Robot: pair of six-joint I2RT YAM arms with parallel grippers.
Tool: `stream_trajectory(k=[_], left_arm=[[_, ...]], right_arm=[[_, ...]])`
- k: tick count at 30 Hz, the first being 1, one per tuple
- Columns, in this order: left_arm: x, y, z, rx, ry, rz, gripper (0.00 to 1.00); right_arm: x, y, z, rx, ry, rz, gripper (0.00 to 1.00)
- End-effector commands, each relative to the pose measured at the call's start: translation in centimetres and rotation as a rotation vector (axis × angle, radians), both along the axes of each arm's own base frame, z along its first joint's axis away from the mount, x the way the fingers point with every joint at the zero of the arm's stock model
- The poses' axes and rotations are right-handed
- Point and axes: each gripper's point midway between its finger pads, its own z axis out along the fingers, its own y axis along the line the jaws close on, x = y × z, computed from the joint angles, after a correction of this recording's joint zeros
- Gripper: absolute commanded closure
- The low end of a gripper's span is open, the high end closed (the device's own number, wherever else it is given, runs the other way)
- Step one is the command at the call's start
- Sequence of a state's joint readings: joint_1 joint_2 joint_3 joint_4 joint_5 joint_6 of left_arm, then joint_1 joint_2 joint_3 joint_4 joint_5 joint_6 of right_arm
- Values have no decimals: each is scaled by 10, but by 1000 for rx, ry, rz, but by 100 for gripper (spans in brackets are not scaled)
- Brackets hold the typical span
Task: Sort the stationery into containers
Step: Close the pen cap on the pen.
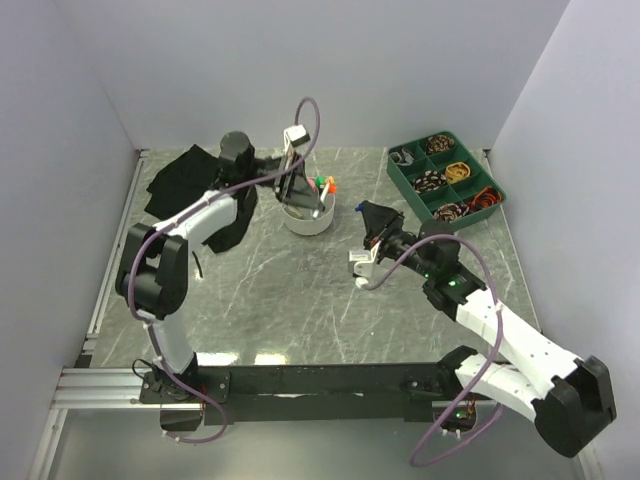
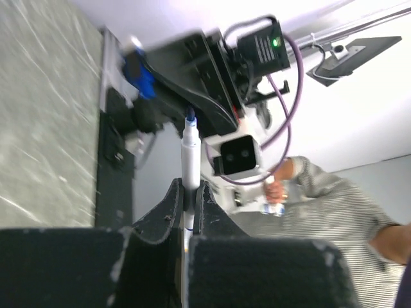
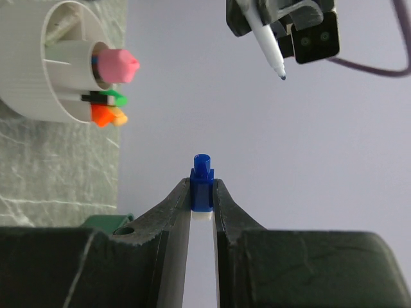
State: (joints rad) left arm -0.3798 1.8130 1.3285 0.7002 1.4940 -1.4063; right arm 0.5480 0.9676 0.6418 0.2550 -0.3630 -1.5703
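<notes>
L gripper [image 2: 190,192] clamped on white pen [image 2: 190,151] | R gripper [image 3: 203,196] pinching blue cap [image 3: 202,174]

White pen [image 2: 190,154], lower barrel hidden inside left claw [image 2: 188,187]; white bowl [image 3: 22,90] cut off by frame edge.

The overhead camera looked down from high behind the rig over the whole table [image 1: 300,290]. The wrist cameras, close behind their own jaws, faced each other (both caught the white pen [image 2: 190,160]).
</notes>
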Motion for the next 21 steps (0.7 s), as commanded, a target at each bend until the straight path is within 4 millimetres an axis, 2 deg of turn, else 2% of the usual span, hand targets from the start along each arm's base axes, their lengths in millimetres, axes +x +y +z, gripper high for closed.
stream_trajectory(k=[1, 2, 3, 5, 9, 13, 15, 19, 21], left_arm=[[-4, 27, 15, 7, -152, -166, 99], [-4, 28, 11, 15, -111, -166, 99], [-14, 25, -1, 25, -65, -186, 99], [-36, 24, -8, 30, -57, -211, 99], [-102, 6, -37, 57, 8, -349, 99], [-104, -1, -36, 44, -42, -365, 99], [-113, -6, -37, 47, -33, -394, 99], [-125, -5, -37, 50, -25, -412, 99], [-129, -3, -36, 51, -22, -413, 99]], right_arm=[[-10, -12, 41, 23, -60, -5, 100], [-12, -13, 43, 29, -59, -9, 100], [-14, -15, 45, 43, -50, -11, 100], [-18, -19, 49, 51, -61, -20, 100], [-18, -23, 56, 59, -70, -30, 100], [-15, -20, 55, 11, -107, 15, 100], [-12, -18, 52, -28, -136, 52, 100], [-2, -16, 43, -103, -137, 107, 100], [1, -23, 39, -140, -137, 124, 100]])
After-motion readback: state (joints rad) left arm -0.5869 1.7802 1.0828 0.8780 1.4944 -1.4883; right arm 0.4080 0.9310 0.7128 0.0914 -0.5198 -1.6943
